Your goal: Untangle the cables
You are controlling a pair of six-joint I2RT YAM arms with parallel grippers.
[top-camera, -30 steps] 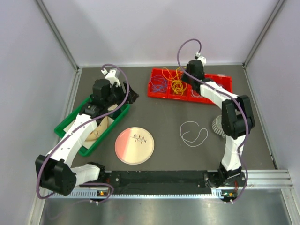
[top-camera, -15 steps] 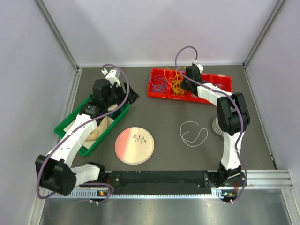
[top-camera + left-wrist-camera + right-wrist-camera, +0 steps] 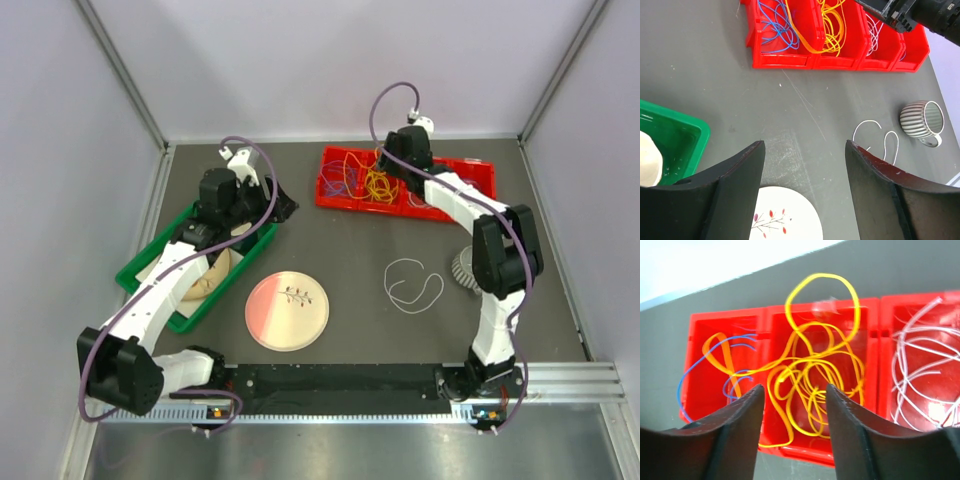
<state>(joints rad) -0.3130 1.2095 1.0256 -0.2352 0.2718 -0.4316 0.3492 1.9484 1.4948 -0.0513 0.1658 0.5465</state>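
The right gripper (image 3: 794, 395) is hovering released above the yellow cables (image 3: 822, 275) — it should be pinching one upper loop only, lifting slowly; the left gripper (image 3: 804, 150) is released too.

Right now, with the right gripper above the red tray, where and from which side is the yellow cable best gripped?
Probably the big single loop of the yellow cable at the far wall of the red tray, from above with the open right gripper. There one strand runs alone; lower down its coils overlap and several would be caught.
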